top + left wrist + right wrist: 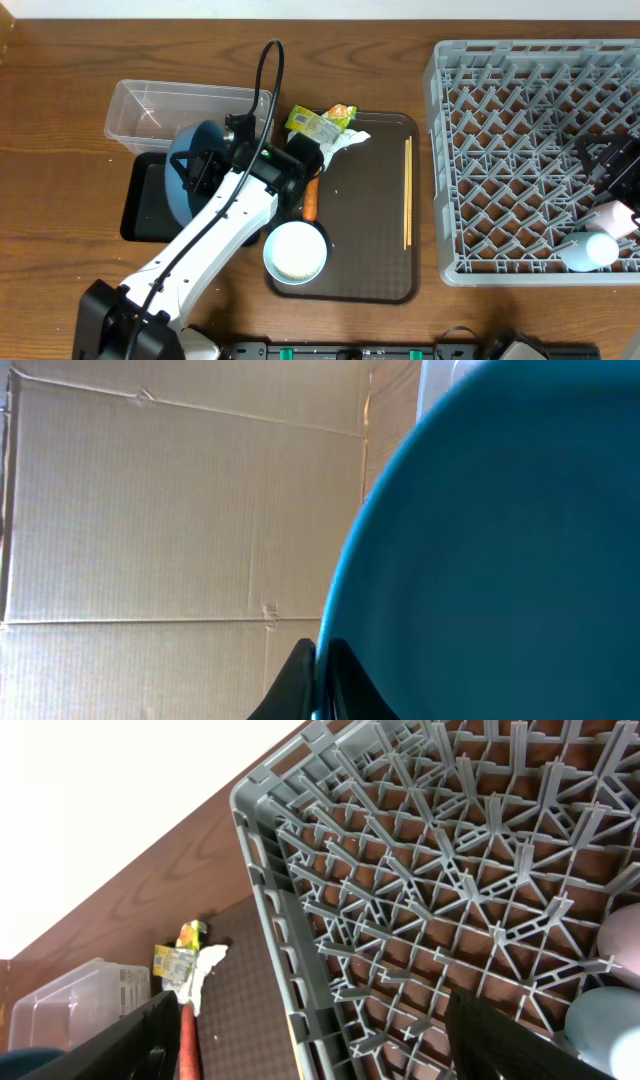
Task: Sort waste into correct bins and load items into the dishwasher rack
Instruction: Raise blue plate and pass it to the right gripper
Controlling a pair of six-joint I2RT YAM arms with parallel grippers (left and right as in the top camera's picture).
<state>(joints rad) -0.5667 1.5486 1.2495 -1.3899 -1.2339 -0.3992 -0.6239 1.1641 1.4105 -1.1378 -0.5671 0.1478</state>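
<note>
Dark-blue plate (500, 560) fills our left wrist view, its rim clamped by our left gripper (318, 685). From overhead we see it held on edge over the black bin (140, 205) at nine o'clock. Our right gripper (312, 1015) hangs spread wide, grasping nothing, above the rack (500, 150) at three o'clock, whose five o'clock corner holds a pink cup (613, 216) and a light-blue cup (590, 250).

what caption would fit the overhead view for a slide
Left gripper holds the dark-blue plate tilted above the black bin; light-blue cup and pink cup lie in the grey rack.
</note>
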